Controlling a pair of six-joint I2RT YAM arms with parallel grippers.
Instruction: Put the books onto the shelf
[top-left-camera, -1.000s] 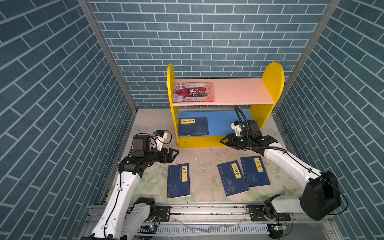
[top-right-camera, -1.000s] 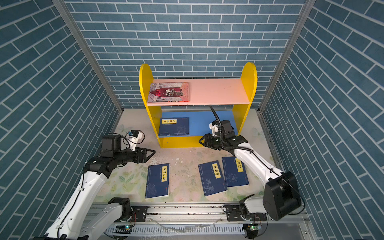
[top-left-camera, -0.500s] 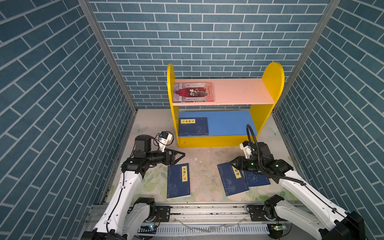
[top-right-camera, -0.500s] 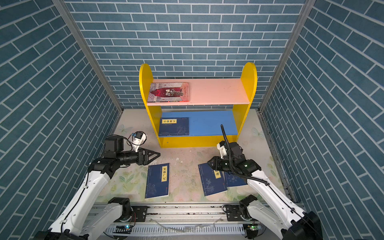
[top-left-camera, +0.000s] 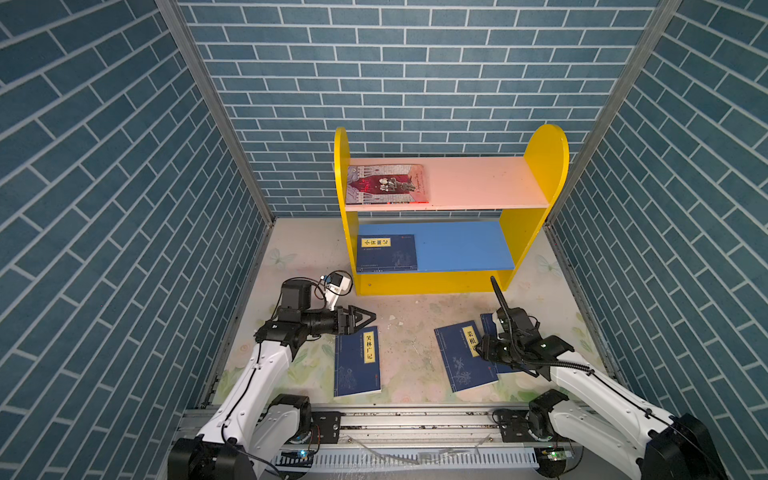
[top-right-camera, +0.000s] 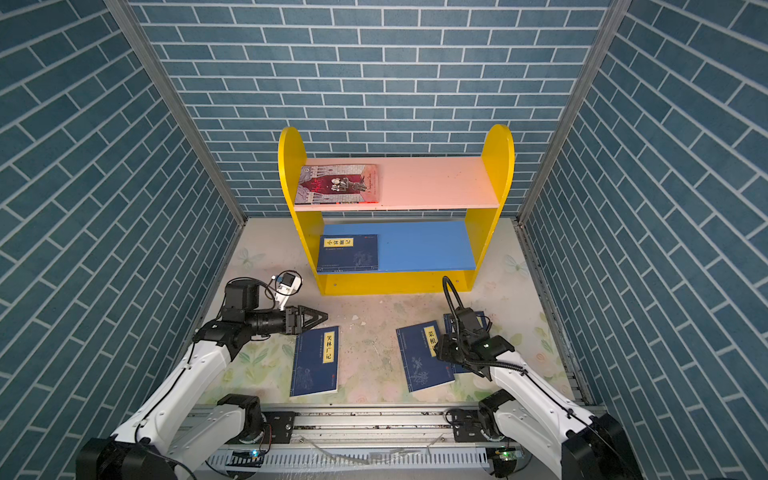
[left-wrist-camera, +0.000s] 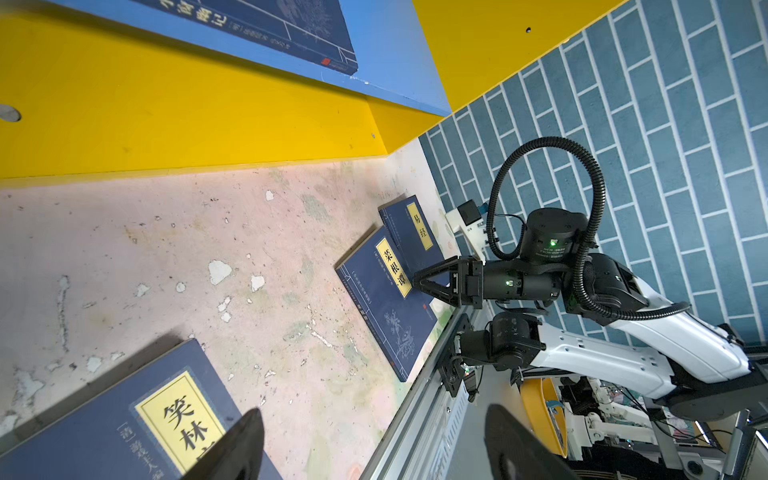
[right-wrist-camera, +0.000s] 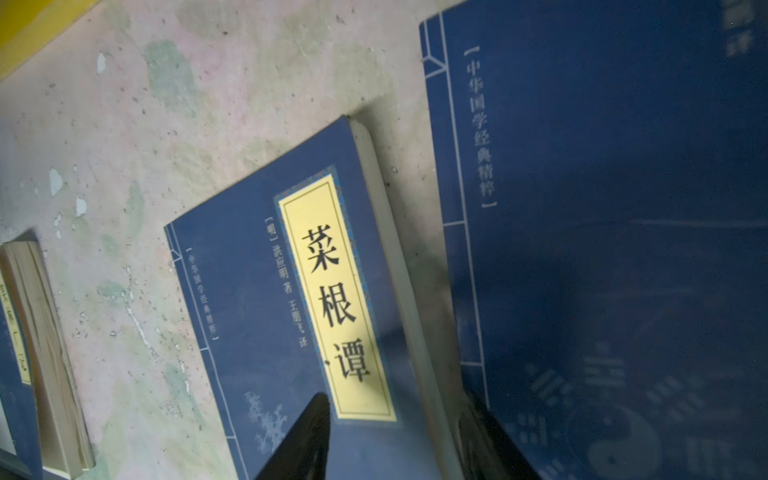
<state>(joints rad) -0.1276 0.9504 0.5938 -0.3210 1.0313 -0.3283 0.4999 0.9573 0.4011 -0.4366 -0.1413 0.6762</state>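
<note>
The shelf (top-left-camera: 432, 286) stands at the back edge of the bench (top-left-camera: 407, 328). A grey and red book (top-left-camera: 386, 184) lies flat on the left end of its pink top board (top-left-camera: 478, 183). A dark blue book (top-left-camera: 386, 252) lies flat on the left end of its blue bottom board (top-left-camera: 461, 245).

Three more dark blue books lie flat near the front edge of the bench. The left book (top-left-camera: 358, 361) lies alone, a bit left of the middle. The middle book (top-left-camera: 459, 357) and the right book (left-wrist-camera: 411, 232) lie side by side toward the front right corner.

The left gripper (top-left-camera: 372, 318) hangs over the far end of the left book. Its jaws are wide apart and hold nothing.

The right gripper (top-left-camera: 478, 351) is low over the two books on the right. Its jaws are partly apart. In the right wrist view one finger (right-wrist-camera: 303, 440) is over the middle book's cover and the other is by the gap between the two books. It holds nothing.
</note>
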